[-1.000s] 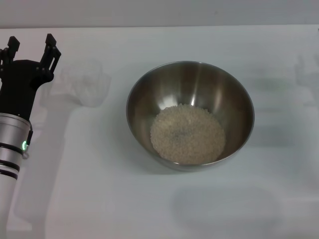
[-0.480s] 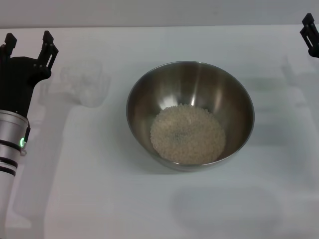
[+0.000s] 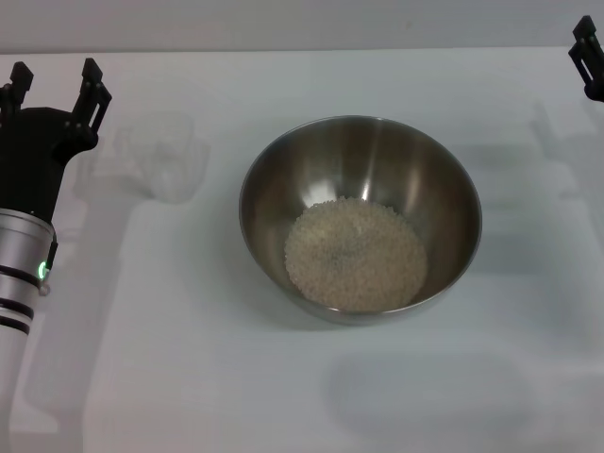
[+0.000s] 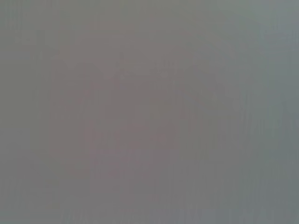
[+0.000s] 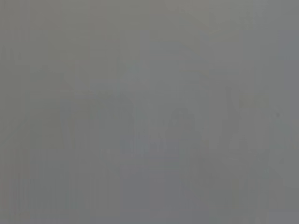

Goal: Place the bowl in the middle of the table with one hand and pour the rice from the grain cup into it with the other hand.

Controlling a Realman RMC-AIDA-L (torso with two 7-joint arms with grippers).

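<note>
Mid-table sits the bowl (image 3: 360,217), the rice (image 3: 356,255) heaped inside; the grain cup (image 3: 168,156) stands empty beside the left gripper (image 3: 54,87), prongs spread, holding nothing. Best pull away clear of cup; right gripper (image 3: 589,57) at edge, fingers' state unclear

bowl (image 3: 360,219): 1 | grain cup (image 3: 166,156): 1 | rice heap (image 3: 356,255): 1 | pincers: 2 (left pincer (image 3: 54,83), right pincer (image 3: 588,57))

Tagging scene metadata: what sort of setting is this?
Likely a lab test bench, not a real kitchen: a bare white table with only a steel bowl of rice, a clear grain cup, and a plain backdrop.
</note>
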